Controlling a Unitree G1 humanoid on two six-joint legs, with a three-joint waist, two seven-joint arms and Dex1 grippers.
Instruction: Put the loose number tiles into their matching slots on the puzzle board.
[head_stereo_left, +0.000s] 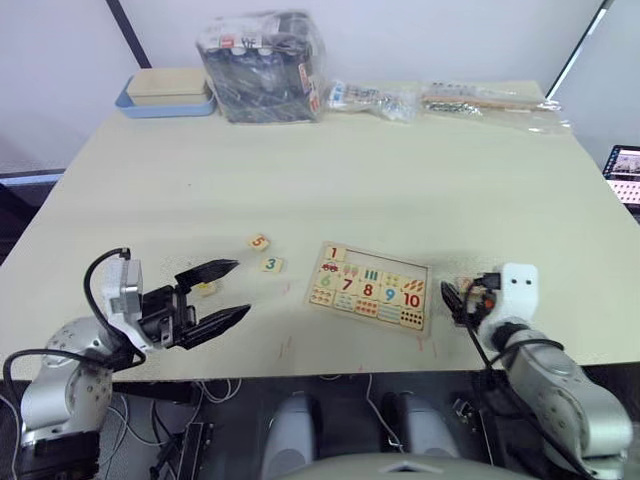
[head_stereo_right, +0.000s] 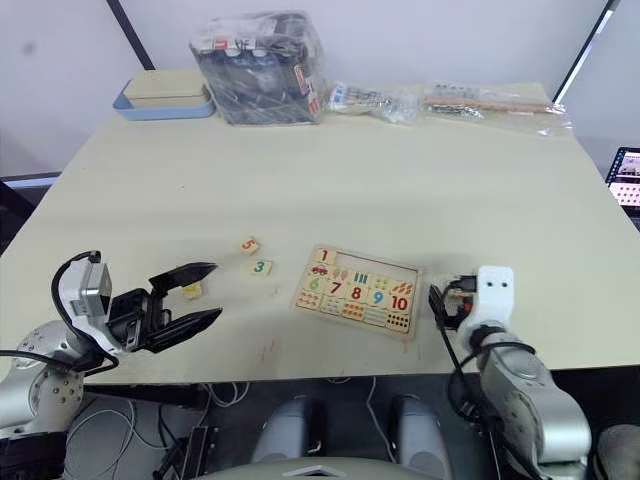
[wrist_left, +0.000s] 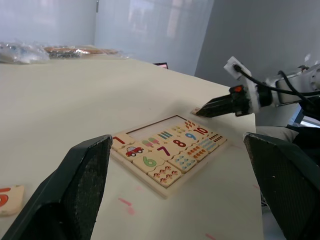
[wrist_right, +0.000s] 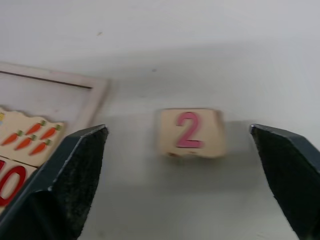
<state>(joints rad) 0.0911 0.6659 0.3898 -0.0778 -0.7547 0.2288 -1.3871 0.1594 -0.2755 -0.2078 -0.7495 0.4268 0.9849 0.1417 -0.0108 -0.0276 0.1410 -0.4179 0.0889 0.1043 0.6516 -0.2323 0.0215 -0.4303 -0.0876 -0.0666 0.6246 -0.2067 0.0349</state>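
The puzzle board (head_stereo_left: 370, 285) lies flat near the table's front edge, with a tile marked 1 (head_stereo_left: 333, 253) seated in its top-left slot. Loose tiles 5 (head_stereo_left: 259, 241) and 3 (head_stereo_left: 271, 265) lie left of the board. Another small tile (head_stereo_left: 205, 288), its digit unreadable, lies on the table below my open left gripper (head_stereo_left: 240, 288), which hovers to the board's left. Tile 2 (wrist_right: 190, 131) rests on the table just off the board's right rim (wrist_right: 95, 95). My right gripper (head_stereo_left: 450, 297) is open and points at tile 2, with its fingers wide on either side.
A blue-rimmed tray (head_stereo_left: 165, 95) stands at the far left corner. Beside it are a plastic-wrapped dark box (head_stereo_left: 265, 65) and clear packets (head_stereo_left: 440, 100) along the far edge. A screen (head_stereo_left: 625, 170) shows past the right edge. Bare tabletop (head_stereo_left: 350, 180) spans the middle.
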